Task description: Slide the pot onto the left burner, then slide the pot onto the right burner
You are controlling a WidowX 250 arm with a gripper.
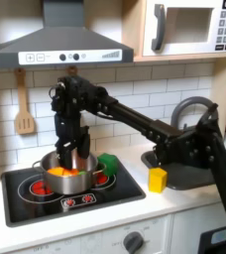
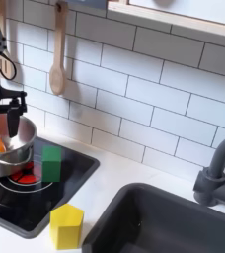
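Note:
The shiny steel pot (image 1: 67, 176) with an orange inside sits on the black cooktop (image 1: 125, 189), between the two red rings. It covers part of the left burner (image 1: 29, 186) and part of the right burner (image 1: 104, 180). My gripper (image 1: 71, 151) hangs straight down over the pot's back half, open, with its fingertips (image 1: 60, 152) dipped inside the pot below the rim. In the second exterior view the pot (image 2: 8, 148) lies at the left edge under my gripper (image 2: 8, 117), and part of the right burner (image 2: 26, 178) shows beside it.
A green block (image 1: 108, 162) stands on the cooktop just right of the pot, also as the green block (image 2: 52, 163). A yellow block (image 1: 158, 179) sits on the counter by the sink (image 1: 199, 171). A wooden spatula (image 1: 24, 109) hangs on the tiled wall.

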